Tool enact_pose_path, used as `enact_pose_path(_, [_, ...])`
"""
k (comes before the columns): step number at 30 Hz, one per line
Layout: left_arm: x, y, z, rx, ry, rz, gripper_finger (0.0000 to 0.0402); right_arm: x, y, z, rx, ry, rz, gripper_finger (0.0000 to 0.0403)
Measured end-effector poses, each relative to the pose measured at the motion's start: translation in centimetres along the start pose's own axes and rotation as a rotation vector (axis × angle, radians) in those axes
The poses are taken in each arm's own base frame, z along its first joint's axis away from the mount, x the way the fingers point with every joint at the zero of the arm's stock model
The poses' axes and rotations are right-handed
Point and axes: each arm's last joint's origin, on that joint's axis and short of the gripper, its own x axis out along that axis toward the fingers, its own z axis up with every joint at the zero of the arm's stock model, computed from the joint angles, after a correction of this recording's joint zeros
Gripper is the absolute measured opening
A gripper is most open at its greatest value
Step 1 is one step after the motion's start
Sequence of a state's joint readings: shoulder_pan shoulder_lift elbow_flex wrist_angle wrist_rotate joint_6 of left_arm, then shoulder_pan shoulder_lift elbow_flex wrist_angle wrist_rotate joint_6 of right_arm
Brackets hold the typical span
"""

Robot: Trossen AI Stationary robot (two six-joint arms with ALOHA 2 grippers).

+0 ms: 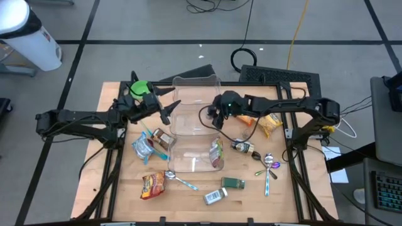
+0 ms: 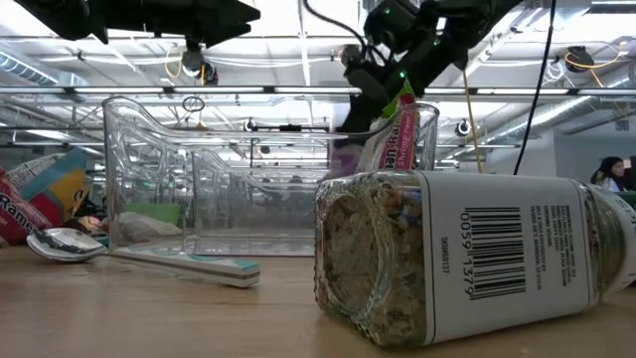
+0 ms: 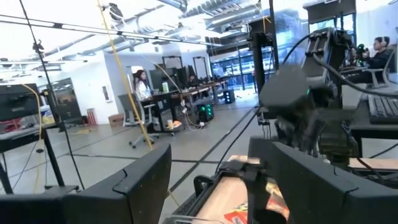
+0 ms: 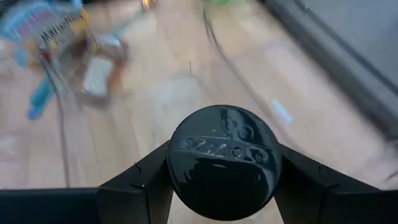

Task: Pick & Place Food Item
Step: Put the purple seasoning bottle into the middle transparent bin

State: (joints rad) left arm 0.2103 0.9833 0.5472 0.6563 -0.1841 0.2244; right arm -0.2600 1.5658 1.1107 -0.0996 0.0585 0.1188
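Placement looks like our step: the right gripper (image 1: 217, 119) is clamped on a round black-topped item (image 4: 224, 163), held over the far half of the clear bin (image 1: 195, 80). We should lower it straight down inside the walls before letting go, clear of the packet (image 1: 217, 154) in the near half. Our left gripper (image 1: 168, 112), jaws apart and empty, waits at the bin's left wall. What lies under that black top is hidden from us.
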Motion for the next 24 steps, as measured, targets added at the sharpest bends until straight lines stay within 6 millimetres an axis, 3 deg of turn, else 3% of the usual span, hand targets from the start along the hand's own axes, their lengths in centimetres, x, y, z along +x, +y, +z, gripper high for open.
enact_pose_path(10, [0.0, 0.0, -0.1, 0.001, 0.012, -0.005, 0.0275, 2.2, 0.8, -2.0, -0.029, 0.120, 0.014, 0.0203])
enact_pose_path(24, [-0.1, -0.3, -1.0, -0.016, 0.105, -0.027, 0.0269, 1.8, 2.4, -2.8, -0.089, 0.188, 0.044, 0.0203])
